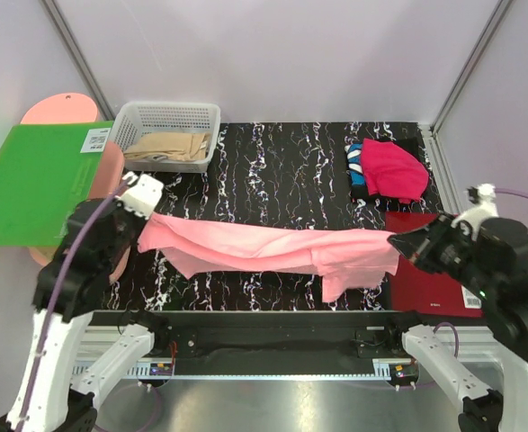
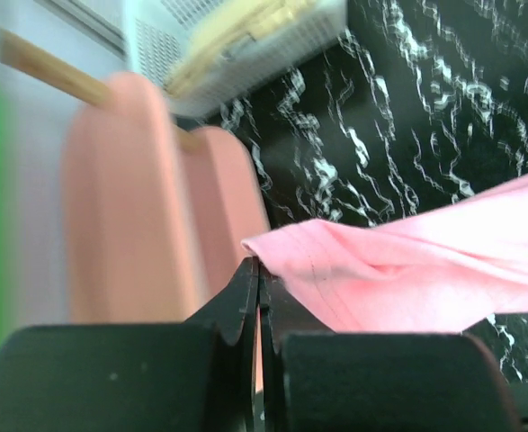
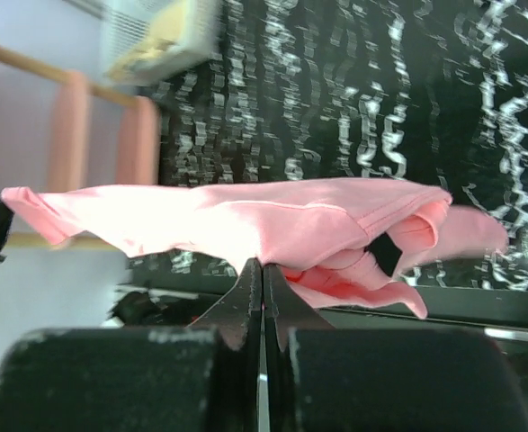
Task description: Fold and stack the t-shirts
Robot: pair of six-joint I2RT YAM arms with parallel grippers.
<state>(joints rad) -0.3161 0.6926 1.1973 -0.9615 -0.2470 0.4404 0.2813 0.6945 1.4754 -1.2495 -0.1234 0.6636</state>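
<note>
Marbled table [image 1: 281,171], three t-shirts [image 1: 394,169], two grippers [image 1: 145,216] [image 1: 397,241] clamping the pink t-shirt [image 1: 255,241]

No text legible, green board label [image 1: 97,140] unreadable

We see a black table [image 1: 281,180] veined with white, closed in by plain pale lilac walls [image 1: 272,54], grey metal posts [image 1: 73,52] slanting up the corners, a silver rail [image 1: 272,376] along its near edge, under soft even light.
</note>
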